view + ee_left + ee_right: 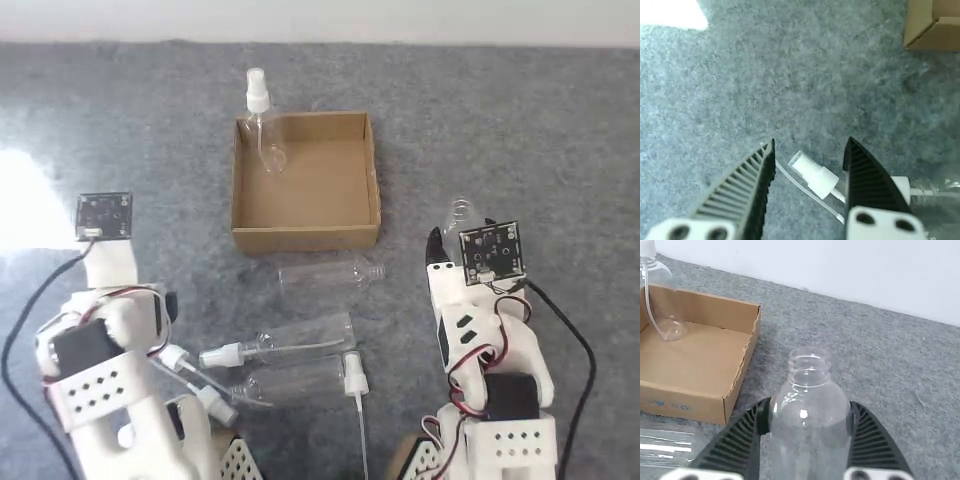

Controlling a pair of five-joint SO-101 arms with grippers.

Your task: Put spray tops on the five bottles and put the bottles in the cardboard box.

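Observation:
An open cardboard box lies at the table's middle back. One capped bottle stands in its far left corner. My right gripper is shut on an upright uncapped clear bottle to the right of the box. My left gripper is open low over the mat, with a loose white spray top lying between its fingers. An uncapped bottle lies in front of the box. A capped bottle lies nearer the front.
Another clear bottle lies at the front, with a loose spray top and its tube beside it. A further spray top lies near the left arm's base. Grey mat is bare at the back right and back left.

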